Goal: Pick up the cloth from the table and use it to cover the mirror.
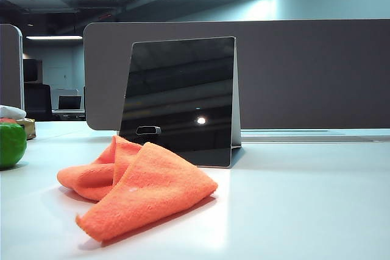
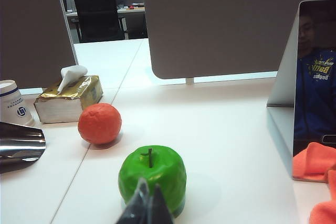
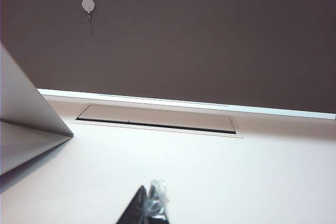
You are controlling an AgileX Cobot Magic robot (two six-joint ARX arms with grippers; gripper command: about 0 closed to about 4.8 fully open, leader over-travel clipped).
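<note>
The orange cloth [image 1: 137, 187] lies crumpled on the white table [image 1: 292, 199], just in front of the mirror [image 1: 180, 98]. The mirror stands upright on its wedge stand with its dark face toward the exterior camera. In the left wrist view the mirror [image 2: 315, 77] is seen from the side, with an edge of the cloth [image 2: 315, 163] at its foot. My left gripper [image 2: 148, 188] is shut and empty, well off to the side of the cloth, close to a green apple. My right gripper [image 3: 150, 191] is shut and empty over bare table, beside the mirror's stand [image 3: 26, 129]. Neither arm shows in the exterior view.
A green apple [image 2: 153, 176], an orange ball [image 2: 100, 123], a tissue box [image 2: 68, 98], a paper cup [image 2: 11, 103] and a shiny foil object [image 2: 18, 145] sit near the left gripper. A dark grey partition [image 1: 304, 71] runs along the table's back, with a cable slot [image 3: 157, 119] in front.
</note>
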